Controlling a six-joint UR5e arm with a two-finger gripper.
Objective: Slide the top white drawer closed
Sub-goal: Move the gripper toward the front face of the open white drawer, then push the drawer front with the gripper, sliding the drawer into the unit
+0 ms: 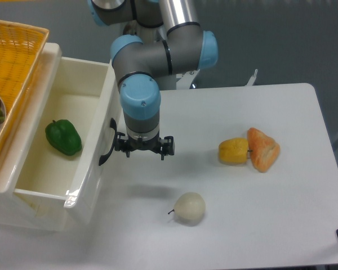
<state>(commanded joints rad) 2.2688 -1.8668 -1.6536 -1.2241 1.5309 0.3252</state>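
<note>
Glossy white plastic fills the 9 o'clock side of the view, where the top white drawer (84, 169) stands pulled well out of its cabinet, its deep box open to the camera and a green pepper (62, 136) lying on its floor. Its black curved handle (106, 142) faces toward 3 o'clock, and the gripper (143, 151) hangs just beside that front, its left-hand finger at or very near the handle; contact cannot be made out for certain from this angle. The fingers are spread wide apart with nothing between them. Judging by the arm's place against the drawer front, the step in hand is a push toward 9 o'clock, and it is only partly done: most of the drawer's length is showing, so the greater share of the travel appears to be left. The drawer would count as closed once its front sits flush with the cabinet and the pepper is hidden inside. At 10 o'clock a yellow woven basket (17, 62) sits on top of the cabinet, overhanging the drawer's far edge. Well apart on the white table (281, 225), at about 3 o'clock, a yellow fruit (233, 151) touches an orange one (263, 149), and a pale round fruit (190, 208) lies near 5 o'clock, clear of the push line.
</note>
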